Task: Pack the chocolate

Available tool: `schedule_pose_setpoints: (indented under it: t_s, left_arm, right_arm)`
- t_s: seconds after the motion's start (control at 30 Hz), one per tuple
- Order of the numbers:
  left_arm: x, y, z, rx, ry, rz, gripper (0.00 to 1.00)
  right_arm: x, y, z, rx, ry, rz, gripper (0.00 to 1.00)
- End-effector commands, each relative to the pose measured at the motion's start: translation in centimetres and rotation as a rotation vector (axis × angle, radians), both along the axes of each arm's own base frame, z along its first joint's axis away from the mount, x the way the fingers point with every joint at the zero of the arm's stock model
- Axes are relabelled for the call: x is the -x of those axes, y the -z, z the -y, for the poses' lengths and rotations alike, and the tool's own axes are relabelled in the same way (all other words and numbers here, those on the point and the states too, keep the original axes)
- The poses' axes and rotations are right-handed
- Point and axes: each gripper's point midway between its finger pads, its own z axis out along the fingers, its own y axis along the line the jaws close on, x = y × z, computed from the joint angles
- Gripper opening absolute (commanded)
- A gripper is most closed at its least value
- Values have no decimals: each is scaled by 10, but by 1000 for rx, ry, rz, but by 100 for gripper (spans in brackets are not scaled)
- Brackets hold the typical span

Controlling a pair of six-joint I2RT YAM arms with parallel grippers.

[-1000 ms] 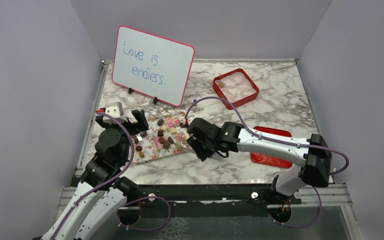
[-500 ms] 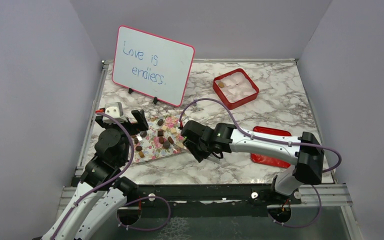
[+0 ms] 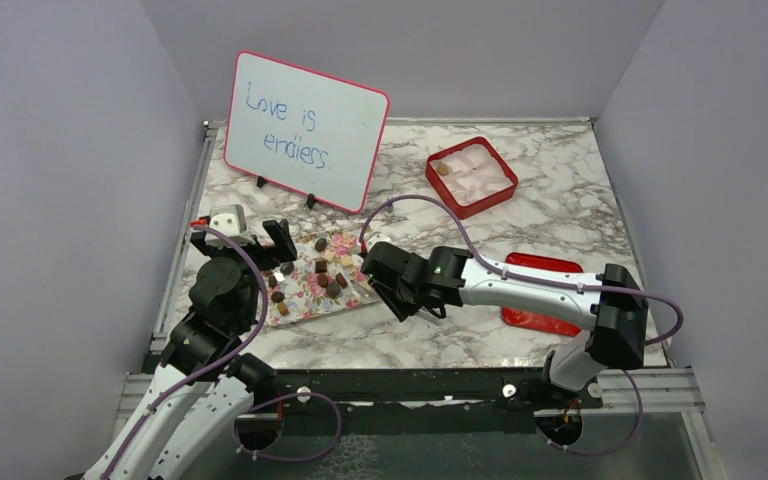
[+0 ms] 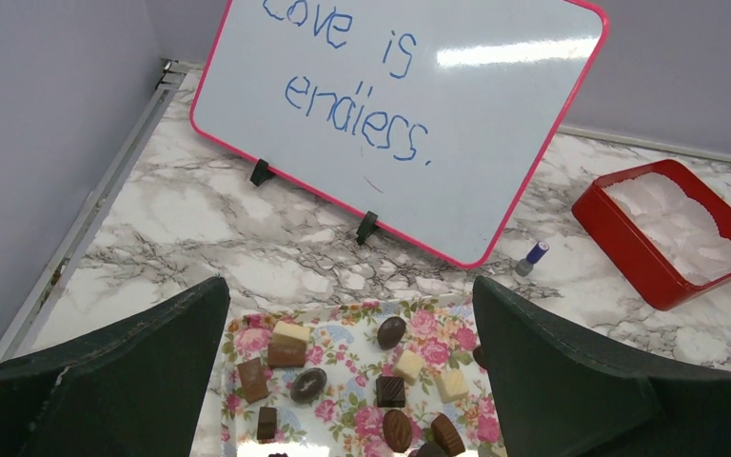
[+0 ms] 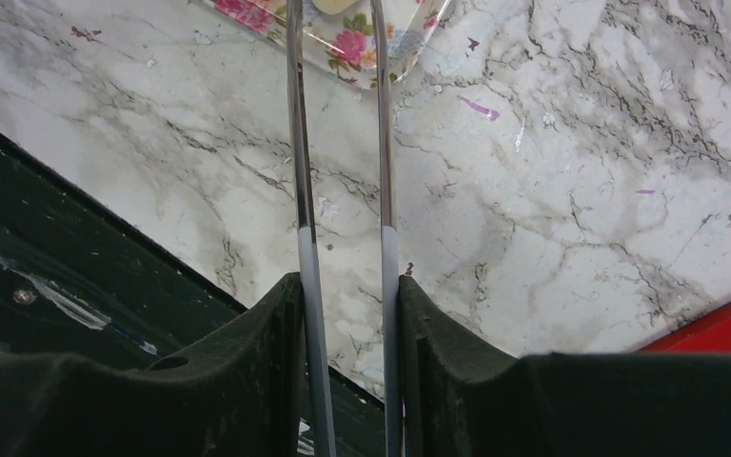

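Left pincer [image 4: 350,286] stands wide open above the left end of the pink floral tray [image 4: 343,328], holding nothing. Right pincer [image 5: 345,295] is clamped on a pair of metal tweezers [image 5: 302,143], whose arms reach to the tray's right corner. A pale piece [image 5: 331,5] seems to lie between the tips, though the frame edge cuts it off. The chocolate [image 4: 390,390] lies scattered on the tray, on the marble tabletop [image 3: 560,200]. One brown piece [image 3: 442,169] sits in the red box [image 4: 628,248], right of the whiteboard [image 4: 409,95].
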Motion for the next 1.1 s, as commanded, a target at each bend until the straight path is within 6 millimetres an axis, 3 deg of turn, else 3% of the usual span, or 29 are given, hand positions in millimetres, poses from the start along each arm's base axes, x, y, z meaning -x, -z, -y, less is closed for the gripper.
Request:
schedule_pose_setpoints:
  t_s: [0.0, 0.33, 0.6, 0.73, 1.07]
  left_arm:
    - [-1, -5, 0, -1, -3, 17, 99]
    - [-1, -3, 1, -6, 4, 11, 99]
    - [-1, -2, 5, -1, 21, 7, 99]
    - [-3, 1, 7, -9, 30, -5, 99]
    - [-14, 20, 27, -51, 104, -79, 99]
  right_arm:
    - [-6, -25, -3, -60, 30, 61, 29]
    - [-18, -52, -3, -117, 57, 142, 27]
    - [-50, -76, 15, -115, 117, 212, 27]
    - [-72, -91, 25, -142, 153, 239, 27]
    - [-162, -120, 76, -205, 358, 306, 27]
